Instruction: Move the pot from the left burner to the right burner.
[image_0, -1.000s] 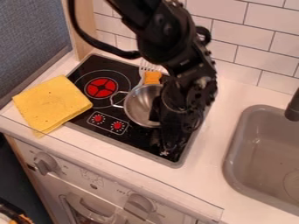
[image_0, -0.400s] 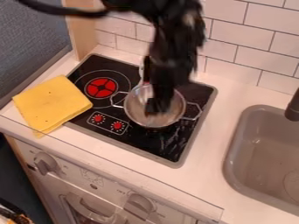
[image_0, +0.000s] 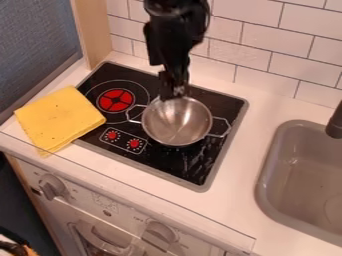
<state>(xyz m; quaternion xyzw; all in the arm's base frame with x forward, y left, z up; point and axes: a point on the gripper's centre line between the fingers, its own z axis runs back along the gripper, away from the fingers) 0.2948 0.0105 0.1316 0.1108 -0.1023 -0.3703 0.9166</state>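
One black hand (image_0: 173, 93) hangs at the far rim of one steel pot (image_0: 178, 125); whether it is clenched or released, I cannot tell, nor whether it touches the rim. The pot has two wire handles and sits on the one black cooktop (image_0: 180, 162), nearer the camera than the hand. Left of the hand in the view are one red burner (image_0: 115, 100) and one folded yellow cloth (image_0: 60, 117); well apart to its right, one grey sink (image_0: 300, 175) is set in the white desk (image_0: 235, 202).
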